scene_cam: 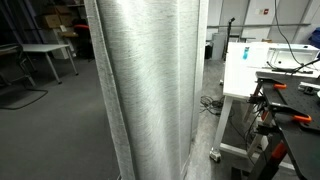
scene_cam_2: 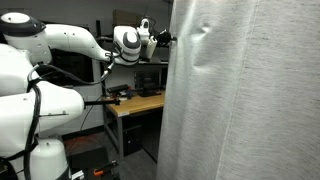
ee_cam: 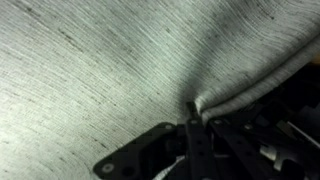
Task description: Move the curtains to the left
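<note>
The curtains (scene_cam: 150, 90) are tall whitish-grey sheer fabric in vertical folds, filling the middle of an exterior view and the right half of an exterior view (scene_cam_2: 250, 100). My white arm reaches from the left, and my gripper (scene_cam_2: 163, 40) meets the curtain's edge high up, where the fabric dimples. In the wrist view the curtains (ee_cam: 100, 70) fill the frame, and my gripper (ee_cam: 192, 108) is shut on a bunched fold of the fabric, with creases radiating from the fingertips. In the exterior view where the curtains hang in the middle, the gripper is hidden behind them.
A white boxy cart (scene_cam: 245, 70) stands right of the curtains, with a black tool table (scene_cam: 295, 105) beside it. Cables (scene_cam: 210, 103) lie on the floor. Desks (scene_cam: 45, 50) stand at the back left. A wooden desk (scene_cam_2: 135, 103) is beneath my arm.
</note>
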You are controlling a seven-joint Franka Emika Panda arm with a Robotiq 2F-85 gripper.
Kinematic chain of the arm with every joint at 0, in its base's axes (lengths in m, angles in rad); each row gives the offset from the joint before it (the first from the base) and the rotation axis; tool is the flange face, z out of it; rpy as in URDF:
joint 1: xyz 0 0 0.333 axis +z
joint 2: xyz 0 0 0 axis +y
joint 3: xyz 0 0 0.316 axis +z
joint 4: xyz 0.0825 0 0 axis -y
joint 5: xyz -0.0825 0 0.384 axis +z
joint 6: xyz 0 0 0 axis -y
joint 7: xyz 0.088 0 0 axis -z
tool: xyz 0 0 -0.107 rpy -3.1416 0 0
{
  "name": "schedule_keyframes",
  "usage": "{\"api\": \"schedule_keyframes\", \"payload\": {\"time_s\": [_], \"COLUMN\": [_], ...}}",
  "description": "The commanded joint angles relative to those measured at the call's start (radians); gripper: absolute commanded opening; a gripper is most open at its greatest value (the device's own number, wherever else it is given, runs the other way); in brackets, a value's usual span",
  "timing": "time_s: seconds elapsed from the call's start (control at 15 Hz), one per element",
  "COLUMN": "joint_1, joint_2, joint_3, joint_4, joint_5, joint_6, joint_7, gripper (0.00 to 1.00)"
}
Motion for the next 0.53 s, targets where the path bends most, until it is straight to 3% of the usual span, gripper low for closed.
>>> {"api": "schedule_keyframes", "payload": {"time_s": [0.0, 0.47], "joint_1": [-0.006, -0.026], "joint_2": [-0.078, -0.12], "joint_3": [0.095, 0.102], "joint_4": [0.003, 0.047], "joint_5": [-0.048, -0.13], "joint_6": [-0.094, -0.106], "joint_7": [0.022, -0.017], "gripper": [0.01, 0.01]}}
